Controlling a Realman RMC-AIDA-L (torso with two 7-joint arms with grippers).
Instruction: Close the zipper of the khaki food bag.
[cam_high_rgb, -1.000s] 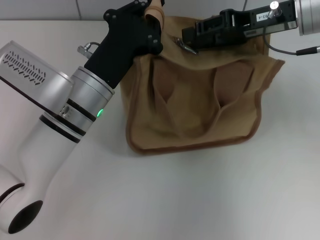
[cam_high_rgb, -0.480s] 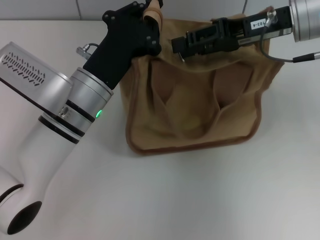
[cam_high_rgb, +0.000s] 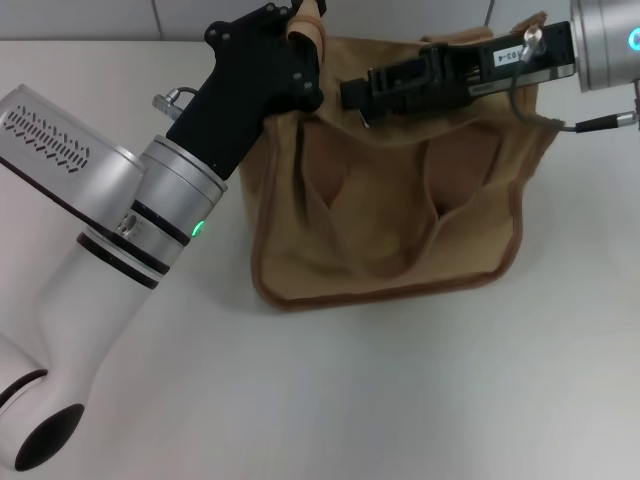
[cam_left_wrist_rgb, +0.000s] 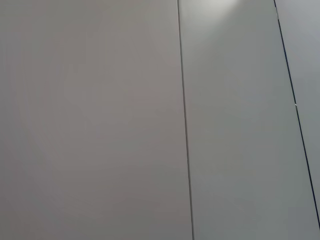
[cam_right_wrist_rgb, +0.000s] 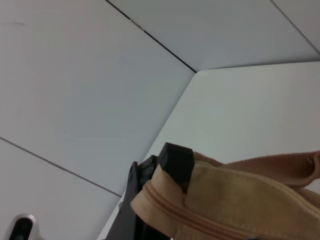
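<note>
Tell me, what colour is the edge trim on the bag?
Darker brown trim edges the boxy tan canvas bag, clearest in the head view.

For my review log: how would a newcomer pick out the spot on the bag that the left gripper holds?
Start at the tan canvas food bag with brown piping on the white table. Follow its top edge to the corner on the robot's left, where the black left gripper pinches a light tan fabric tab. Only that tab sticks up; the right gripper works the zipper line beside it.

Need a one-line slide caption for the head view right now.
Left hand grips the khaki food bag at its top corner while the right hand works at the zipper line on the white table.
</note>
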